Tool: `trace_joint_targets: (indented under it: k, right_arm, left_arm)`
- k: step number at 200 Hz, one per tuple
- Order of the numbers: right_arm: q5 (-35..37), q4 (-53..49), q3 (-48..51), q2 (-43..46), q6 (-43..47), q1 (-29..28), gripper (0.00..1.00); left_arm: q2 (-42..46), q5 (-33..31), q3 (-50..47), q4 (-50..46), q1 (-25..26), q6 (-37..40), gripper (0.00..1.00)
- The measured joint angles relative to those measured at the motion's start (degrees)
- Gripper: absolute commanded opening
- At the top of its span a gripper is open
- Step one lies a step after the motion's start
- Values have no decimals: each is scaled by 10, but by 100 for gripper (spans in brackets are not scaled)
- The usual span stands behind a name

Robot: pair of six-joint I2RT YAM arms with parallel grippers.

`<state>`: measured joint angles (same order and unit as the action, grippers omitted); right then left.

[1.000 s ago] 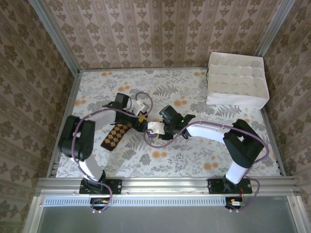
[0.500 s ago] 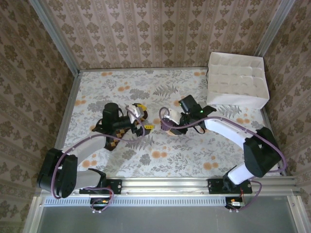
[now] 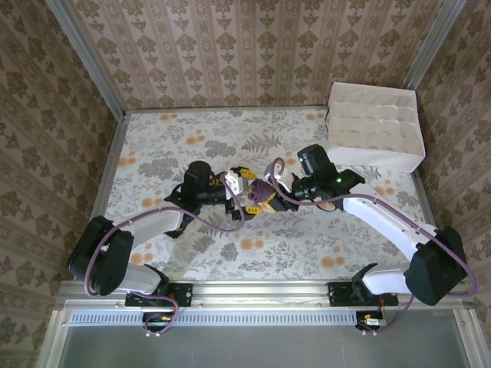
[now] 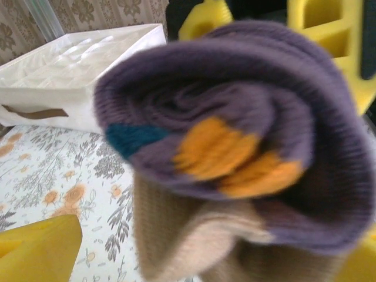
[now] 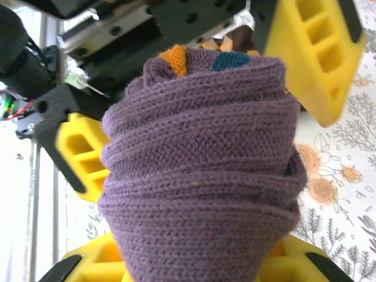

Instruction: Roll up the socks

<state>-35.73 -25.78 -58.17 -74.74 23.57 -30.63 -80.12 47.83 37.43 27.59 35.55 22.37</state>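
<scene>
My right gripper (image 3: 275,189) is clamping the rolled purple sock (image 5: 200,170).
My left gripper (image 3: 245,192) is gaping wide, flanking its soft ribbed knit with orange patches.

Whole setup sits in a little booth: brownish damask wallpaper (image 3: 253,46) on the back and both sides, with bare aluminium posts (image 3: 83,54) in the far corners. The table (image 3: 192,126) has a pale cloth printed with grey leaves and orange flowers. A white divided fabric box (image 3: 372,157) sits in the far right corner. A metal rail (image 3: 261,290) runs along the near edge. Lighting is soft and even.
</scene>
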Motion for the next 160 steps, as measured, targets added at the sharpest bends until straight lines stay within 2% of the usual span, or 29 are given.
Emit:
trace_joint_targets:
  k: [86, 124, 160]
  right_arm:
    - [-45, 17, 7, 5, -4, 10, 0]
    - [-37, 27, 20, 12, -13, 17, 0]
    - [-38, 39, 23, 24, -19, 18, 0]
  left_arm:
    - [-11, 109, 37, -3, -9, -49, 100]
    - [-7, 124, 40, -28, -9, -53, 99]
    - [-8, 132, 55, -50, -9, -60, 92]
